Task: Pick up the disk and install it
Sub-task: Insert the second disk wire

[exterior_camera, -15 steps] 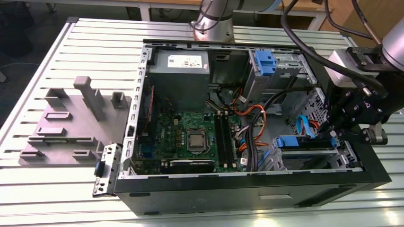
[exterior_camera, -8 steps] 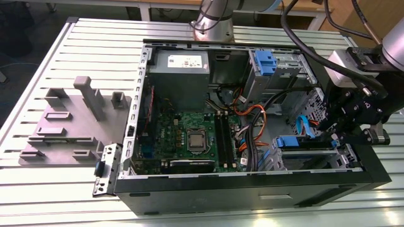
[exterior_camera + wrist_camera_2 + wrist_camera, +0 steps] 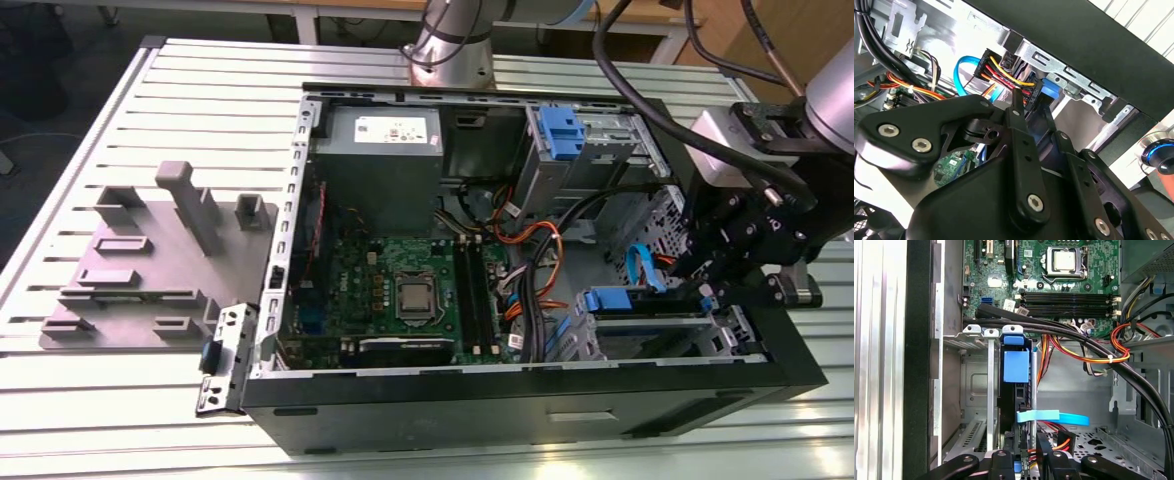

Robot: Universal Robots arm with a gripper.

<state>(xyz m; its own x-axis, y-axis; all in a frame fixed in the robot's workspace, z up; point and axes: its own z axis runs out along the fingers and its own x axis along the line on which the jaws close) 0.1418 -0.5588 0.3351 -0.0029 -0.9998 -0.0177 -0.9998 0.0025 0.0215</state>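
Bright light from above, white glare on the table slats (image 3: 80, 180), dark shadows inside the computer case (image 3: 534, 400), close black arm parts blurry

The gripper (image 3: 742, 262) looked matt black metal with bright steel screws. Just beside its fingers (image 3: 1046, 452), the disk (image 3: 1016, 367) showed smooth blue plastic in a dull silvery metal bay (image 3: 974, 385). Farther off, the motherboard (image 3: 1054, 270) was glossy green; the table (image 3: 174, 130) ribbed pale metal.
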